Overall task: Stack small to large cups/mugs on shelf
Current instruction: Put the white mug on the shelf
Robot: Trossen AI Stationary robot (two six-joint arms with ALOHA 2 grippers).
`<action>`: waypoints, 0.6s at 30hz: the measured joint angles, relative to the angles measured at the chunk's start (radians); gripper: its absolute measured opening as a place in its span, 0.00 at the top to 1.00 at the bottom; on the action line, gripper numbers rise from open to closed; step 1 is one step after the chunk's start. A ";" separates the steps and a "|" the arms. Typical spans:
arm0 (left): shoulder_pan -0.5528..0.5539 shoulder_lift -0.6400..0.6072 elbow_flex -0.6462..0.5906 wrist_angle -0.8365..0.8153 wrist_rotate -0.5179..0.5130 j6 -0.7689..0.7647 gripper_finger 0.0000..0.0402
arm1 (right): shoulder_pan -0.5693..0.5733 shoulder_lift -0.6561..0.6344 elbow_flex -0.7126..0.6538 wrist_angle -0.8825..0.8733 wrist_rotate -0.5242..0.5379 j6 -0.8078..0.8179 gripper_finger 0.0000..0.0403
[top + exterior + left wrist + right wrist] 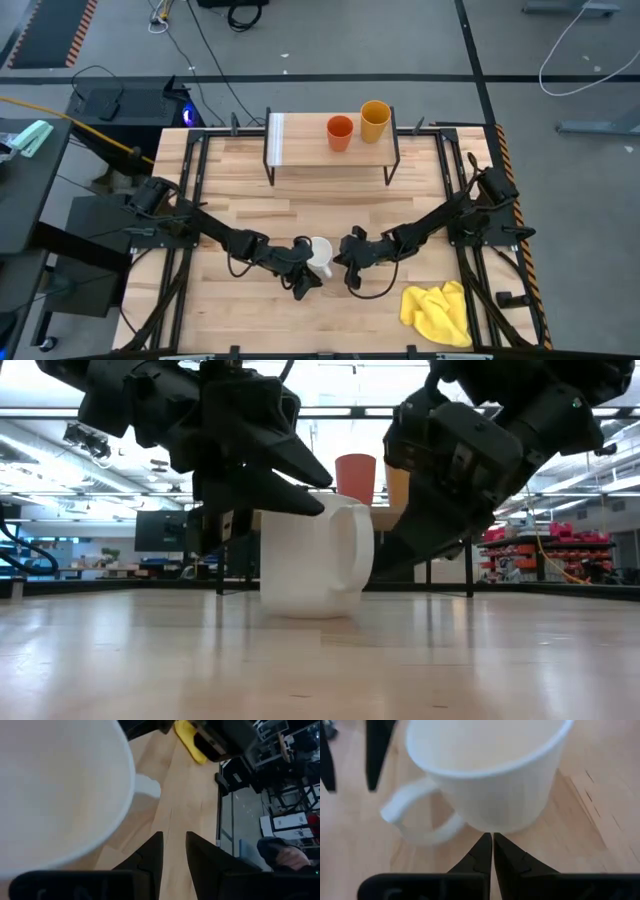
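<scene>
The white mug (320,255) stands upright on its base on the tabletop near the middle; it also shows in the low view (305,560). Its handle (352,545) points toward the table's near edge, slightly right. My left gripper (304,283) is at the mug's near-left side, with the fingers (174,836) a little open beside the mug's rim (127,795) and nothing between them. My right gripper (349,270) is at the mug's right side and shut (492,836). The red-orange cup (340,132) and the yellow-orange tumbler (375,120) stand side by side on the shelf (300,140). My left gripper stands close to the mug's wall; whether a finger touches it I cannot tell. My right gripper's shut fingertips (485,845) reach the mug's outer wall just above its base (495,822), beside the handle (415,815), coming slanted down from the table's right. Whether they touch it I cannot tell.
A crumpled yellow cloth (438,310) lies near the table's near right corner. The shelf stands at the far edge on thin black legs (392,165), with a whitish strip (277,140) at its left end. Bare wood lies between the mug and the shelf.
</scene>
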 joint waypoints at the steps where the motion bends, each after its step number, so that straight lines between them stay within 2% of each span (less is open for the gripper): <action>1: 0.000 0.000 0.000 -0.001 0.000 0.000 0.78 | 0.000 -0.004 0.000 -0.019 0.000 0.000 0.94; 9: 0.000 0.000 0.000 -0.002 -0.018 0.001 0.76 | 0.001 -0.003 0.000 -0.070 0.010 0.000 0.94; 18: 0.001 0.000 0.000 -0.007 -0.020 0.002 0.77 | 0.046 -0.004 0.000 0.039 -0.019 -0.018 0.94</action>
